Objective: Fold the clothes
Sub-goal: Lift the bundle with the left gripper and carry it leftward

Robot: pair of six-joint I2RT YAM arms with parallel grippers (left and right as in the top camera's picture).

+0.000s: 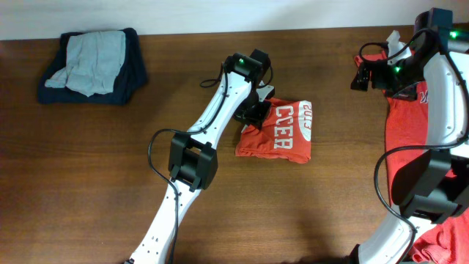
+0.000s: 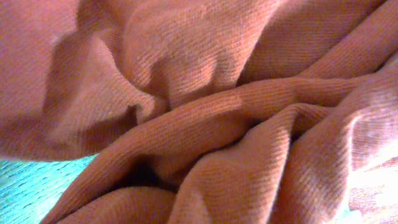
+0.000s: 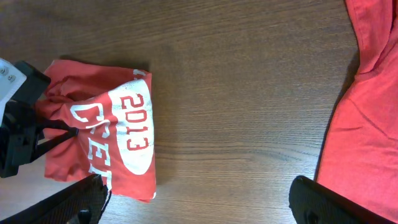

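Nearest the robot, at the right end of the table (image 1: 315,213), a heap of red cloth (image 1: 443,238) lies by the right arm's base. An unfolded red shirt (image 1: 407,139) spreads up that side from it. Mid-table sits the folded T-shirt (image 1: 282,133), a small orange-red rectangle with its white lettering face up. The left hand (image 1: 256,111) is at its left edge. That arm's own camera shows only creased cloth pressed close, with no finger in view. From the other wrist, though, the fabric puckers toward the black fingers, so the hand seems to be pinched shut on that edge.

The step looks like the last tidy of this fold, or shifting the packet aside. To do it well, the pinch should take every layer at the edge, not just the top one. Any pull should run low and flat along the table, so the layers do not slide apart and the packet does not roll open. The bunched left edge wants smoothing before letting go. The right hand (image 3: 196,190), jaws spread wide and holding nothing, hovers beyond the shirt toward the far right. It could pin the opposite edge while the left draws the cloth taut.

Farthest off, at the far left corner, a grey garment (image 1: 91,59) lies on top of a navy garment (image 1: 133,70). No basket, bin or box is in view; every garment lies straight on the table.
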